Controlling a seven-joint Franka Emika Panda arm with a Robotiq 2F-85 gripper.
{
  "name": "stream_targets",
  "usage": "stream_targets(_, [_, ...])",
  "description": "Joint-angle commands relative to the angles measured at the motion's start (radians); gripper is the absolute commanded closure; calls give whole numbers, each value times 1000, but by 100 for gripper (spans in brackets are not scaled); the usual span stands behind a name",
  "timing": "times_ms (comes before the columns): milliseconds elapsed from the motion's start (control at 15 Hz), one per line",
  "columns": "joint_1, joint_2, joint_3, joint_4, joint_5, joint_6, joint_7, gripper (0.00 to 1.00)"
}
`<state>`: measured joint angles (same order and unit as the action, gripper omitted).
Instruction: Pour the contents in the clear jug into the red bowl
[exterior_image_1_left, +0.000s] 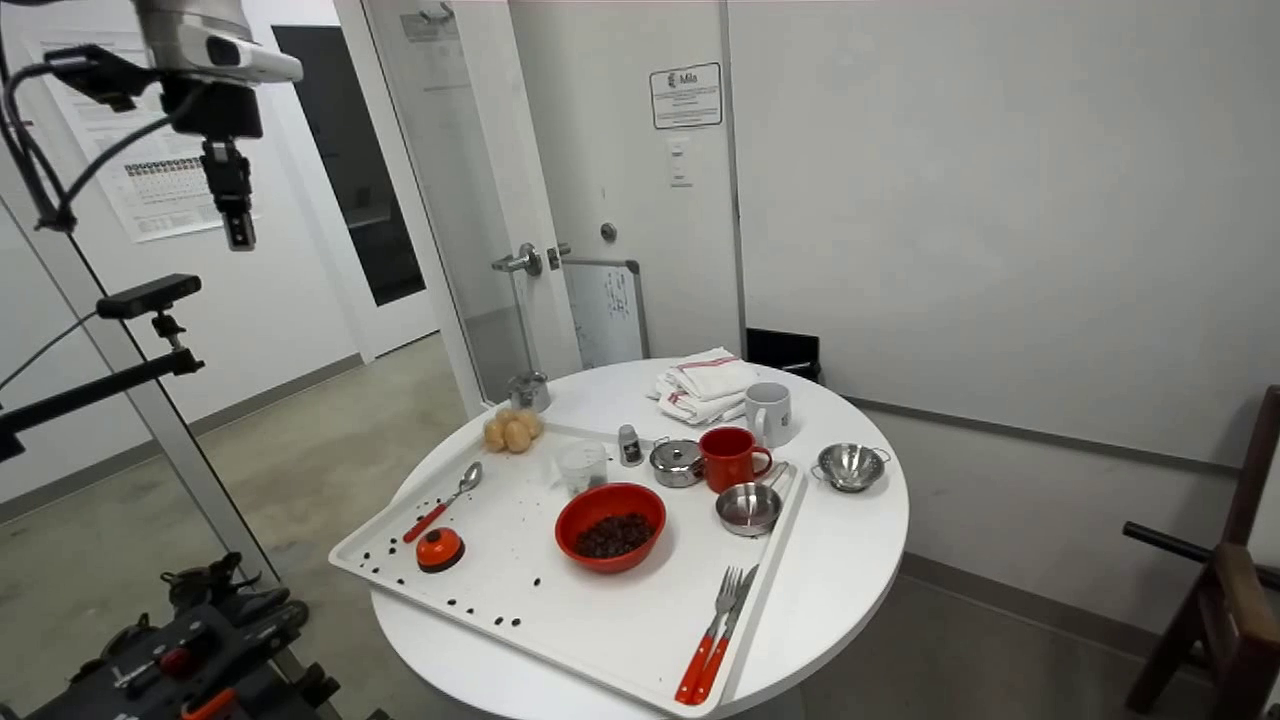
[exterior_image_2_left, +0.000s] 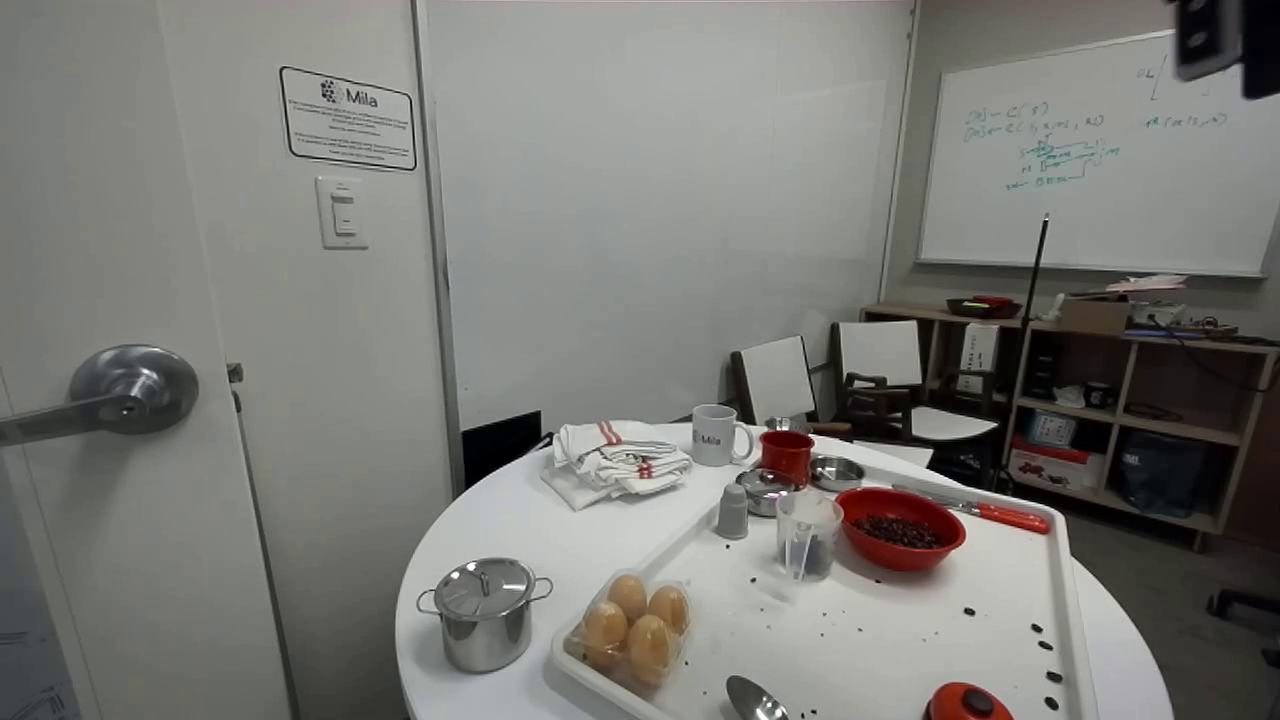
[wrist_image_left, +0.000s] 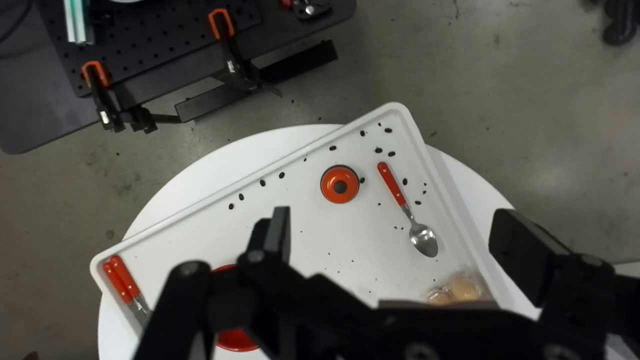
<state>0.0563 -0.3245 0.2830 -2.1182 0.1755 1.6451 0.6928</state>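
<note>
The clear jug (exterior_image_1_left: 583, 466) stands upright on the white tray behind the red bowl in an exterior view. It also shows in an exterior view (exterior_image_2_left: 806, 535), where a dark patch sits low in it; I cannot tell how much it holds. The glossy red bowl (exterior_image_1_left: 612, 564) holds a layer of dark beans and also shows in an exterior view (exterior_image_2_left: 905, 556). In the wrist view only parts of the red bowl (wrist_image_left: 236, 341) show behind my gripper, and the jug is hidden. My gripper (wrist_image_left: 397, 242) is open and empty, high above the table and away from both.
The tray (exterior_image_1_left: 520, 643) also carries an egg pack (exterior_image_2_left: 640, 630), a spoon (wrist_image_left: 400, 195), an orange-red lid (wrist_image_left: 340, 184), a grey shaker (exterior_image_1_left: 629, 445), a red mug (exterior_image_1_left: 730, 458), a metal pan (exterior_image_1_left: 748, 512), cutlery (exterior_image_1_left: 715, 640) and scattered beans. A metal pot (exterior_image_2_left: 487, 620) stands beside it.
</note>
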Motion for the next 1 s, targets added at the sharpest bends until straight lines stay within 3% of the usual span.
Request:
stream_targets(0, [-3, 251, 21, 134, -32, 98, 229, 0])
stream_targets(400, [60, 546, -81, 257, -107, 305, 544, 0])
stream_targets(867, [155, 680, -219, 229, -262, 469, 903, 0])
stream_targets(933, [131, 657, -198, 224, -204, 432, 801, 0])
